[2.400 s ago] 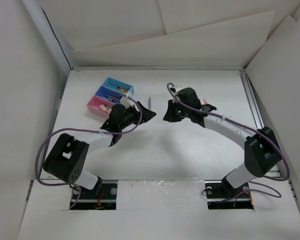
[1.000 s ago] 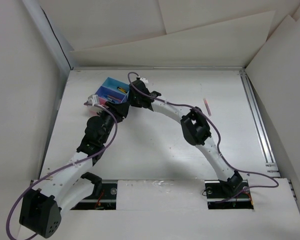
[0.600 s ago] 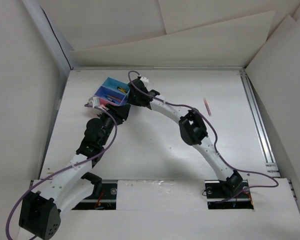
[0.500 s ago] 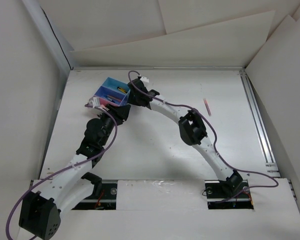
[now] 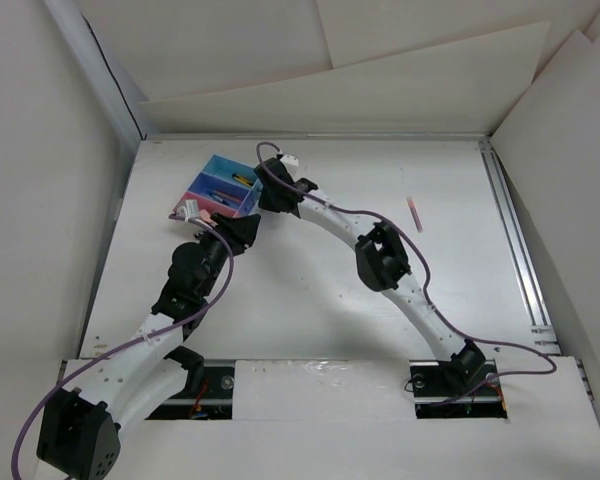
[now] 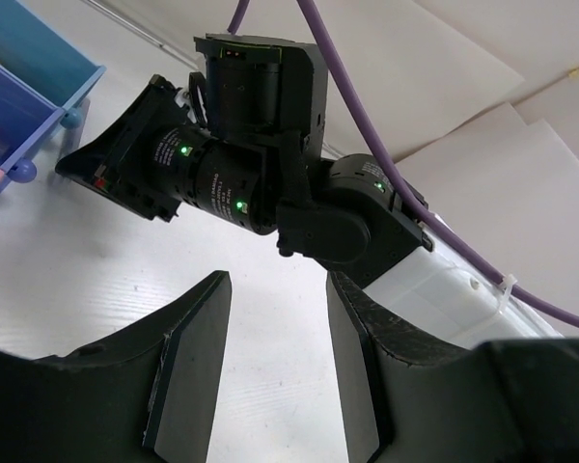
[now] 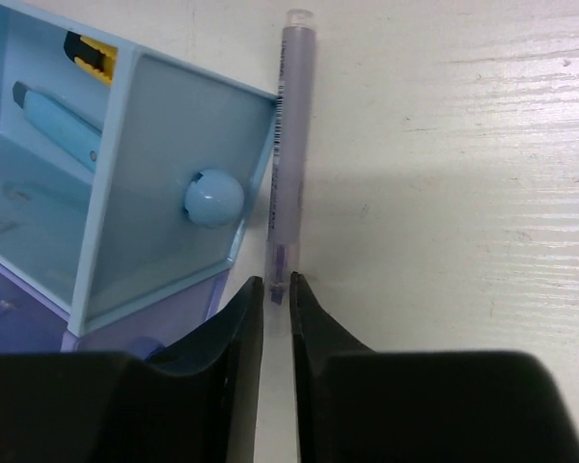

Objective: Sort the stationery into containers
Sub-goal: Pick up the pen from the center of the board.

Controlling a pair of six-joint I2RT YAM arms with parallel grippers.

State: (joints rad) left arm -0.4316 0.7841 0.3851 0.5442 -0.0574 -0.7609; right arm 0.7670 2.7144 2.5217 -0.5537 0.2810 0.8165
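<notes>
Three joined containers, light blue (image 5: 226, 168), darker blue (image 5: 216, 189) and pink (image 5: 199, 205), stand at the table's far left. A slim pale blue-lilac pen (image 7: 288, 145) lies on the table against the light-blue bin's wall (image 7: 164, 164). My right gripper (image 7: 276, 287) is shut on that pen's near end. My left gripper (image 6: 277, 289) is open with nothing between its fingers, just in front of the bins (image 6: 24, 96) and facing the right wrist (image 6: 241, 145). A pink pen (image 5: 413, 213) lies alone to the right.
Inside the light-blue bin lie a yellow-and-black piece (image 7: 90, 53) and a light-blue item (image 7: 58, 116). White walls enclose the table, with a metal rail (image 5: 515, 240) along its right side. The two arms nearly meet beside the bins.
Both arms have reached over to the bins since the earliest frame. Over the last second the right jaws have narrowed round the pen's end; the left arm has barely shifted.
</notes>
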